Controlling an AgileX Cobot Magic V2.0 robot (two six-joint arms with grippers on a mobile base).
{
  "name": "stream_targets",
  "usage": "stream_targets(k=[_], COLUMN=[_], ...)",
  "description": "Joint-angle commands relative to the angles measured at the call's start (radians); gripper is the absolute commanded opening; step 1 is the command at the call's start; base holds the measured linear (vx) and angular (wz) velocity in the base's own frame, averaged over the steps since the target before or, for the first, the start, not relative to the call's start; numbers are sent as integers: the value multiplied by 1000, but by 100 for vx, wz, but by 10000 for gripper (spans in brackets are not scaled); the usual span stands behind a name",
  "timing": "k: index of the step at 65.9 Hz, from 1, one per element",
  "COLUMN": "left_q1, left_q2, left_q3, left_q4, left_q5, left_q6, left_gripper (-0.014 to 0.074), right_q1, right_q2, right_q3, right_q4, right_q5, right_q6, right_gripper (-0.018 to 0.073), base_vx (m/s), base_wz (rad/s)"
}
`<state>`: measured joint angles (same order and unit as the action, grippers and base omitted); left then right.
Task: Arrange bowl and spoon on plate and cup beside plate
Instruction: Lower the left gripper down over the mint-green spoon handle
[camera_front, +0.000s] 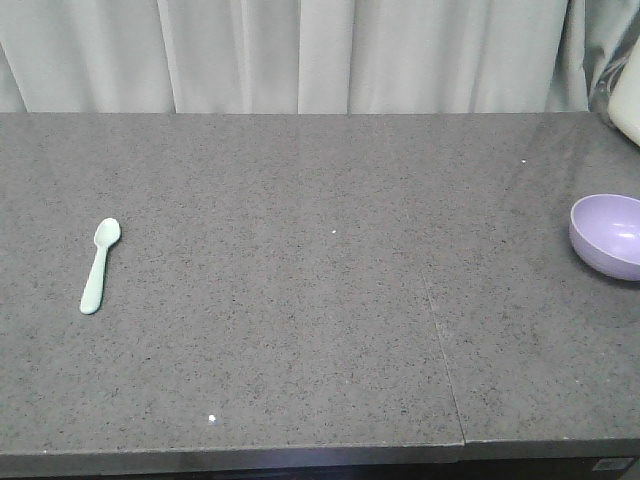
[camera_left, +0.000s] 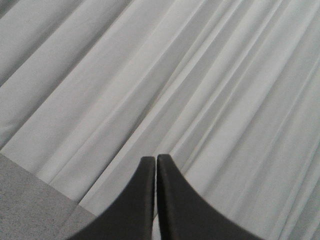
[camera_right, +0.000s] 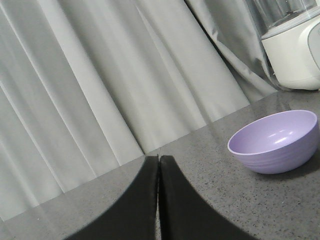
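Lavender bowl (camera_front: 608, 232) at 3 o'clock, spoon (camera_front: 101, 264) at 9; we should open our closed, empty left gripper (camera_left: 155, 160) and right gripper (camera_right: 158, 159) before reaching.

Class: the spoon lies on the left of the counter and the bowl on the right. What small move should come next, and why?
Probably open the right gripper and ease it toward the bowl. The gripper is shut on nothing, so it cannot grasp as it is. The bowl stands upright and free, ahead and to the right in that arm's wrist view.
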<state>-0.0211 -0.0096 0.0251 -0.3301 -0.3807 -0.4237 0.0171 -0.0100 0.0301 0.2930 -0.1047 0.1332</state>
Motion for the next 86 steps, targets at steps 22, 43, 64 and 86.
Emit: stream_targets(k=[22,43,64,86], left_q1=[-1,-1,-1,-1], left_q2=[18,19,21,55], left_q3=[16,-220,-434,-445], left_q4=[3,279,475,370], left_q5=[-179,20,416,493], left_q6=[-200,-375,-369,-368], left_gripper=[-6,-7,1,212], right_q1=[1,1,1,1], right_q2=[-13,163,300,300], right_q3=[-46,-475,-651,-651], right_q4=[-6,-15,-1,-17], right_q5=[-18,340,345,343], right_q6=[-9,-119,-161,-168], right_gripper=[-5,-5,15,143], base_vx=[0,0,0,0], base_wz=[0,0,0,0])
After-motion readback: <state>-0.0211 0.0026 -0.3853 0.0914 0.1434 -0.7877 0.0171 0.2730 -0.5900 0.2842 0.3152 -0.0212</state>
